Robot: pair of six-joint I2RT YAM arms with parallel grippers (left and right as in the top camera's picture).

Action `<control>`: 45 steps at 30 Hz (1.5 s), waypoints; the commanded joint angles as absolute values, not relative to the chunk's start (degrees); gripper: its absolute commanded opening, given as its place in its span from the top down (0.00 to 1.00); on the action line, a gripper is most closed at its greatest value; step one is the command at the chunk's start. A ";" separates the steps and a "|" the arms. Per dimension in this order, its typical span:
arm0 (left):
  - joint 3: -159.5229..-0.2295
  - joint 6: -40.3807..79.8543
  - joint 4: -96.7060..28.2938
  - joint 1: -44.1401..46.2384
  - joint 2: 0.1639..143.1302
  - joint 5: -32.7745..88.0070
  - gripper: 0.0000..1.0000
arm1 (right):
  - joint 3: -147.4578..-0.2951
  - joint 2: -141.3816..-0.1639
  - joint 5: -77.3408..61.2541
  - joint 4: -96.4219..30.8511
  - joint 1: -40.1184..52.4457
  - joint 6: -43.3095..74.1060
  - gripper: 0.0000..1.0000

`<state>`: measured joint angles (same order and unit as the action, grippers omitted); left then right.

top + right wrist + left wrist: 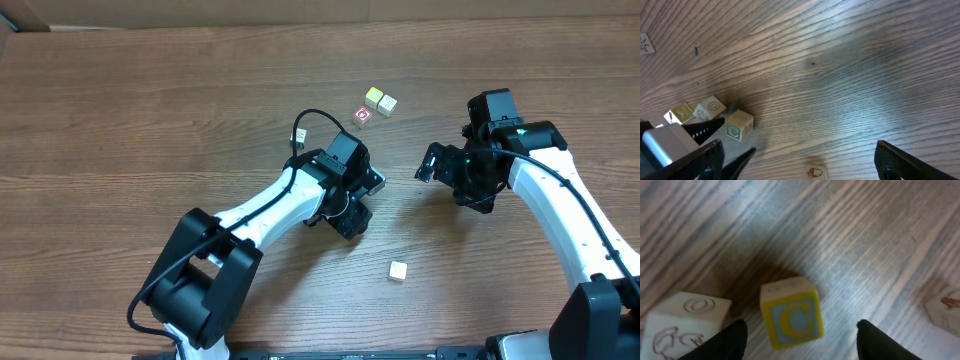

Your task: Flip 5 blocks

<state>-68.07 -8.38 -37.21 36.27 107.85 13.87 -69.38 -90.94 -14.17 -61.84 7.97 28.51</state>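
Left claw (363, 203): low over the middle of the counter (150, 90), jaws partly spread, holding nothing.
Left claw fingers (732, 342): 1 on each side of the C block, with bare wood showing between each finger and the block.
C block (791, 317): on the counter between those fingers. Its yellow-framed blue face with a yellow C is up, and a plain pale face is turned toward the left wrist camera.
Circle-marked block (682, 322): pale, with a faint red drawing on top and a ring printed on its side. It is just beside the C block, outside the finger gap.
K cube (680, 114): yellow, just beside the circle-marked block on the side away from the C block.
Right claw (799, 149): jaws wide, holding nothing, between the counter's middle and its right edge.
Brown-marked block (815, 173): pale, cut off by the frame bottom, low between the right claw's 2 fingers and touching neither.
Lone cream block (398, 270): toward the near edge, well apart from both claws.
Far group: yellow-topped cube (374, 97) and cream block (387, 104) touching, red-framed cube (363, 116) just beside them, toward the far edge.
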 commanded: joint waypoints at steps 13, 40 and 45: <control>-69.21 -6.59 -35.55 36.01 108.64 12.88 0.64 | -70.54 -90.87 -14.72 -62.28 8.01 27.75 0.07; -71.33 11.49 -46.96 38.39 101.91 8.08 0.96 | -70.54 -90.87 -14.70 -62.78 8.01 26.92 0.07; -69.43 15.27 -47.66 42.85 98.67 6.83 0.96 | -70.54 -90.87 -14.70 -63.42 8.01 26.48 0.07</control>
<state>-70.02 11.16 -48.01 39.75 101.95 8.58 -69.38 -90.94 -14.61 -63.24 7.97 27.38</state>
